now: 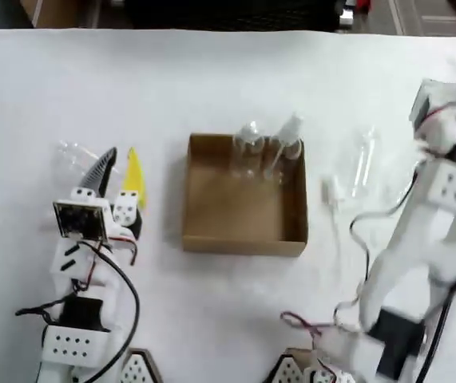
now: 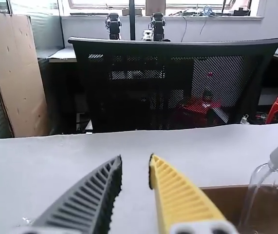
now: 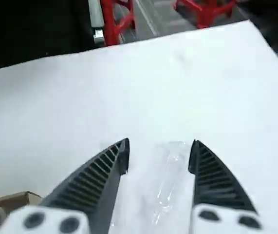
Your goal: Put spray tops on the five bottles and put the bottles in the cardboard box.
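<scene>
The cardboard box (image 1: 243, 223) sits mid-table. Two clear bottles with spray tops (image 1: 266, 150) stand upright against its far wall; one of them (image 2: 270, 192) appears in the left wrist view. Left of the box, my left gripper (image 1: 122, 153) (image 2: 135, 161) is open, with nothing between its black and yellow fingers. A bare clear bottle (image 1: 74, 153) lies just left of it. Right of the box lies another bare bottle (image 1: 363, 163) with a loose spray top (image 1: 333, 191) beside it. My right gripper (image 3: 159, 144) is open above a lying clear bottle (image 3: 170, 180), not touching it.
The white table (image 1: 212, 80) stretches far behind the box. The right arm (image 1: 443, 191) and its cables (image 1: 355, 239) fill the right side. A black mesh chair (image 2: 177, 83) stands beyond the far edge. The box corner (image 3: 12, 200) shows in the right wrist view.
</scene>
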